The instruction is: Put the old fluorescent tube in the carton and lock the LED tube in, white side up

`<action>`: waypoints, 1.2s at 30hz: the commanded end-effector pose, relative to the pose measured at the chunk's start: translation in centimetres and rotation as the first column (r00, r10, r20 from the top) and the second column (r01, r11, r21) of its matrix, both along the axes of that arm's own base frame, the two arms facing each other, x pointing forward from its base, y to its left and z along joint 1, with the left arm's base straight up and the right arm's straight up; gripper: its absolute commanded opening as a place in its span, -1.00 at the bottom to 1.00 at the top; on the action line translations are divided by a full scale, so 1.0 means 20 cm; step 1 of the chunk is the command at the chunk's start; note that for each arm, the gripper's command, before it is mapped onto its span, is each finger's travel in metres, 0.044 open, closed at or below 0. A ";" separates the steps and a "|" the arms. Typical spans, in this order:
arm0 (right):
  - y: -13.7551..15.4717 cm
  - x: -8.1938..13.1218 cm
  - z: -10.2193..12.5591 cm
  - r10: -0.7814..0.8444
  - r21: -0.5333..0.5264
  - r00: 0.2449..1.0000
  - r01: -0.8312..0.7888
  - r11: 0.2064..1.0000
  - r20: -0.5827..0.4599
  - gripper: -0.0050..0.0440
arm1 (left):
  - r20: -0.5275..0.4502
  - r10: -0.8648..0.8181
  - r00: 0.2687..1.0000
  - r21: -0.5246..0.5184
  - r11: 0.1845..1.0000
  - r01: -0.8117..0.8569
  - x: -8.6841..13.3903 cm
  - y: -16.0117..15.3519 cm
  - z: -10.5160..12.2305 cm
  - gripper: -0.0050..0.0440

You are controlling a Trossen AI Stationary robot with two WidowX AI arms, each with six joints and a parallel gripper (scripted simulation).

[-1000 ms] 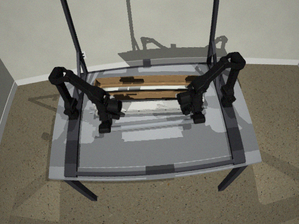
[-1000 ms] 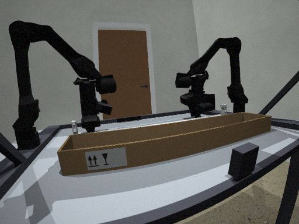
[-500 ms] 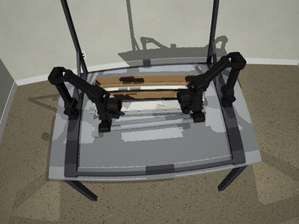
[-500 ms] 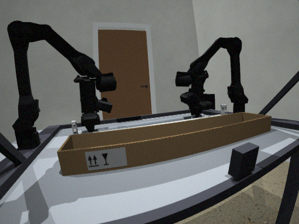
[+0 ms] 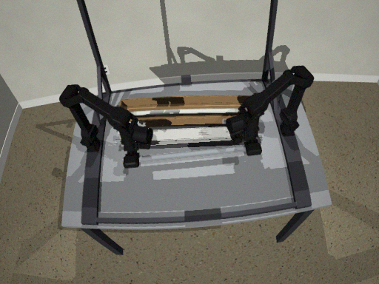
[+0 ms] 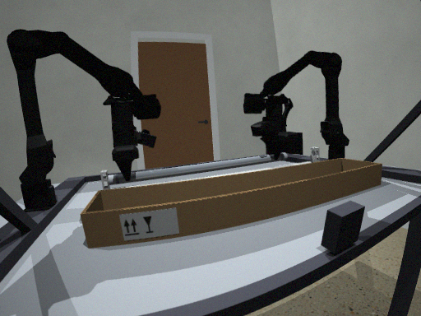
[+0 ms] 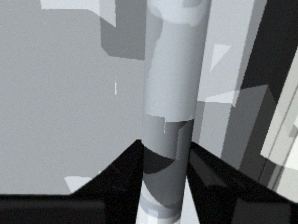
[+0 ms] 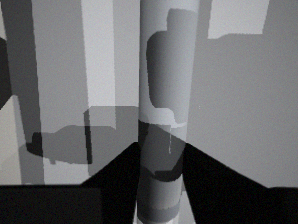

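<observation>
On the near side of the work, the LED tube [image 5: 192, 153] [image 6: 189, 166] [image 7: 172, 75] [image 8: 170, 60] runs lengthwise between the two arms; the left gripper [image 5: 253, 148] [image 6: 127, 177] [image 7: 164, 147] is closed on it toward one end, the right gripper [image 5: 131, 160] [image 6: 284, 153] [image 8: 160, 149] likewise toward the other, each with its fingers narrowed against the tube's sides; whether the white side is up I cannot tell, nor whether the tube is clear of the bench [image 5: 192, 196] [image 6: 197, 271].

Just beyond it lies the fixture [image 5: 192, 134] [image 7: 285, 135] [image 8: 7, 145], and the coming move turns on this: the tube's long axis is nearly parallel to the fixture but slightly skewed, the left arm's end looking nearer to it; so the next step is probably an even lift with both arms, then a carry across, the right end making up the difference before both ends meet the lampholders [image 6: 104, 179] [image 6: 315, 154]; uneven motion could twist the tube out of a grip and break it.

Farther back stands the carton [image 5: 207, 101] [image 6: 247, 202], seemingly flat on the bench; the pale strip [image 5: 192, 112] between its long walls is probably the old tube, already laid away.
</observation>
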State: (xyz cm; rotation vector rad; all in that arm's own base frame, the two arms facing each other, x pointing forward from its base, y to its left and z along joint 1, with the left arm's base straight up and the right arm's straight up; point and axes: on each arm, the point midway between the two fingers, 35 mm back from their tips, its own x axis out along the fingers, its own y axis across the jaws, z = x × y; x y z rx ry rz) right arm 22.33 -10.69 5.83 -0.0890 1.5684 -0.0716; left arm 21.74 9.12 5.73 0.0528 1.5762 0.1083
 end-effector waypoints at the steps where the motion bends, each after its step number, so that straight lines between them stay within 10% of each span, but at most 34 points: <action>1: -0.03 0.02 0.05 -0.002 0.048 1.000 0.001 0.999 0.022 -0.50 | 0.029 0.000 1.000 -0.052 0.999 0.002 0.02 0.03 0.05 -0.50; 16: -0.08 0.02 0.05 -0.001 0.304 1.000 -0.002 0.953 0.011 -0.50 | 0.032 0.003 0.999 -0.308 0.951 0.007 0.02 0.07 0.05 -0.50; 36: -0.07 0.02 -0.01 -0.001 0.304 1.000 -0.002 0.953 0.011 -0.50 | 0.031 0.003 1.000 -0.308 0.951 0.007 0.02 0.07 -0.01 -0.50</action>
